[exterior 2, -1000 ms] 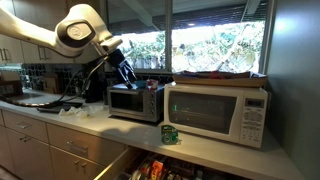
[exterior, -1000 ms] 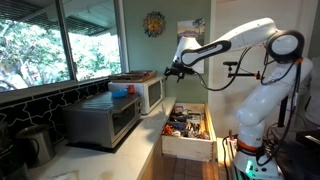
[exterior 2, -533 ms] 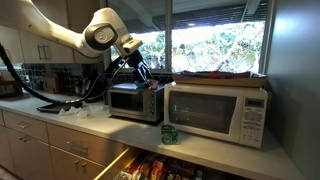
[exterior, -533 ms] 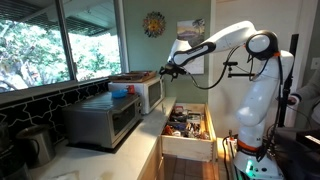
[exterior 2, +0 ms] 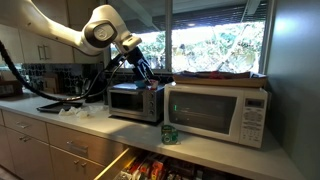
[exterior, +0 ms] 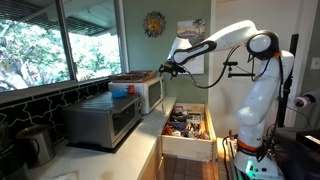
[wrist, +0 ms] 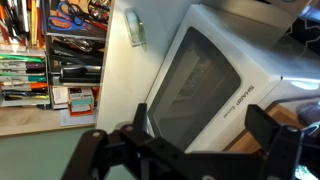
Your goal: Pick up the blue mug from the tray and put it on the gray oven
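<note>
The mug cannot be made out with certainty in any view. Where it stands cannot be told, whether on or apart from the tray, which lies on top of the white microwave, beside the gray oven on the bench. The mug is judged to be small, light and stiff. Its wall is probably smooth and somewhat slippery, and it is likely to chip or break if dropped on the hard oven top. A hold across the rim is advised, with one finger inside the wall and one outside, or else across the body clear of any handle, so that the mug is kept upright. The tool is seen in the wrist view with its fingers spread wide. Nothing is held between them and nothing is touched. Only the microwave's door is framed in the gap below. In an exterior view the tool is held near the tray's edge, at about the level of the microwave's top and apart from it.
</note>
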{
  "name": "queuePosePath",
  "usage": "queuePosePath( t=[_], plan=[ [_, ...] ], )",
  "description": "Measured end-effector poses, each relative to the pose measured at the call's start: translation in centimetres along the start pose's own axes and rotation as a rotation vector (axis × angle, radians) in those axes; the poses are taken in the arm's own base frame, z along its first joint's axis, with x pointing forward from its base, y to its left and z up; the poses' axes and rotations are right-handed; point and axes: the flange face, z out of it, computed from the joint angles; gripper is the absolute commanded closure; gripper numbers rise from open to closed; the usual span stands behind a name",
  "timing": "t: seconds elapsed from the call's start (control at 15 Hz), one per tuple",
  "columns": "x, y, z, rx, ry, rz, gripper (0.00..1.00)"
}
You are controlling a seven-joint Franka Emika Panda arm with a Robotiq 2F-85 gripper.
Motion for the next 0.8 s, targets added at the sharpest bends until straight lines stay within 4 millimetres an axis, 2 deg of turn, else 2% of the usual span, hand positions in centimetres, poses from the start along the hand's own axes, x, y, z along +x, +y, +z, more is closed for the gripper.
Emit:
queuePosePath(
  t=[0.13, 0.4, 0.53, 0.8],
  plan=[
    [1.5, -0.6, -0.3, -0.010, -0.007, 0.037, 0.00],
    [7.7, -1.2, 0.1, -0.025, -0.095, 0.035, 0.00],
    [10.2, -1.9, 1.1, 0.006, -0.149, -0.030, 0.00],
    [13.3, -4.6, 3.4, 0.076, -0.204, -0.242, 0.00]
  ],
)
